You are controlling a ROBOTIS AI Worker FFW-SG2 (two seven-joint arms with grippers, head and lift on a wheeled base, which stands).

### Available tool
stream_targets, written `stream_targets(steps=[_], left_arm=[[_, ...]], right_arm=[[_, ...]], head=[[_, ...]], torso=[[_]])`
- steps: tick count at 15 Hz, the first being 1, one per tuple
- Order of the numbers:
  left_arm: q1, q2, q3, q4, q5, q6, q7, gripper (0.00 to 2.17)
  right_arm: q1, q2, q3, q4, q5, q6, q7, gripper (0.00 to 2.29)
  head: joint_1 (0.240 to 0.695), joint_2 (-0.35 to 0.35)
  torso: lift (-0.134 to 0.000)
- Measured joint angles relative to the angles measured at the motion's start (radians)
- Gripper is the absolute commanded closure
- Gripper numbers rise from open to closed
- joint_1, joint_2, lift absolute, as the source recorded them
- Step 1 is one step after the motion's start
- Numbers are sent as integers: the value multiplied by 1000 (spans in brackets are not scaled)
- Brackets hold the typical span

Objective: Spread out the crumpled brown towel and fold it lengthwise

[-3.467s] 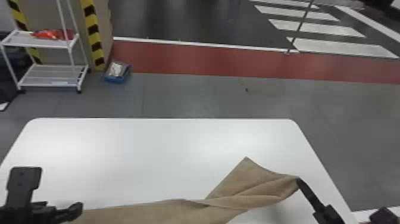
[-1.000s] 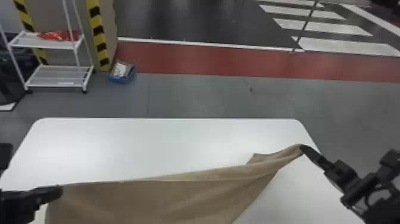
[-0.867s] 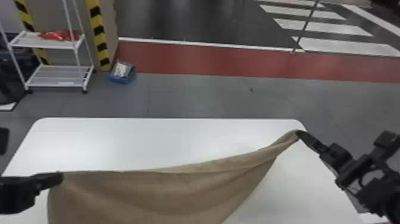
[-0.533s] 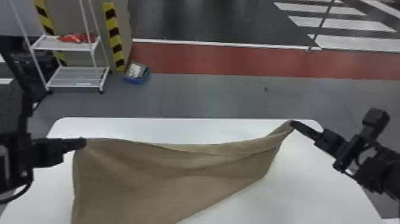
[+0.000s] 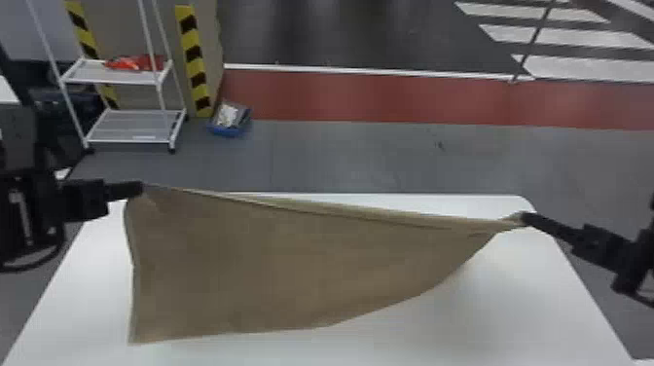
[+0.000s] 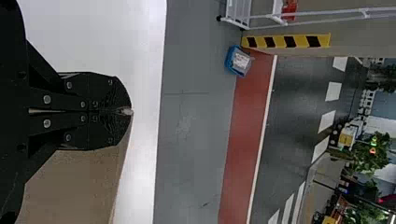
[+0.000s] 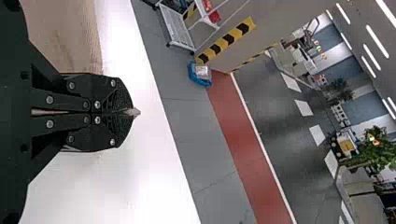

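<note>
Since the last earlier look, your left claw (image 5: 138, 189) has gone up, and your right claw (image 5: 524, 218) has moved out toward the right side of the white table (image 5: 486, 321). The brown towel (image 5: 292, 263) is pulled straighter between them, and its near left corner has come into sight over the table.

Your left claw is by the table's far left corner. Its fingers are pinched together on 1 top corner of the towel. Your right claw is by the table's far right corner, and it pinches the other end of the top edge the same way.

From those 2 claws the towel hangs over the table like a sheet. Its left side drops nicely, but its right side slants in, and a thin doubled strip runs along the top. You can't tell here if the bottom touches the table.

Beyond the table's far left corner there is a white rack (image 5: 127, 127).

So the job looks about halfway to me. The big crumples are mostly out, and you have 2 good holds. The right side may still need to open up. Then you have to lay the towel flat on the table and fold it longways. No lengthwise fold is done yet.
</note>
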Motion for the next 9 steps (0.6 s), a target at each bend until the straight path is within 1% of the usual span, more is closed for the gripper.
stream_targets(steps=[2,5,7,9], left_arm=[[-35,1,3,29,2,-4,6,1389],[-68,8,3,58,1,-6,12,1389],[-73,9,3,60,1,-8,13,1389],[-75,9,-2,60,2,-10,13,1389]], right_arm=[[-25,-36,-38,0,-3,100,33,1865],[-43,-89,-53,1,-5,193,47,1865],[-56,-108,-65,9,-16,240,62,1865],[-66,-121,-69,23,-33,269,63,1865]], head=[[695,-128],[695,-140],[695,-143],[695,-145]], torso=[[0],[0],[0],[0]])
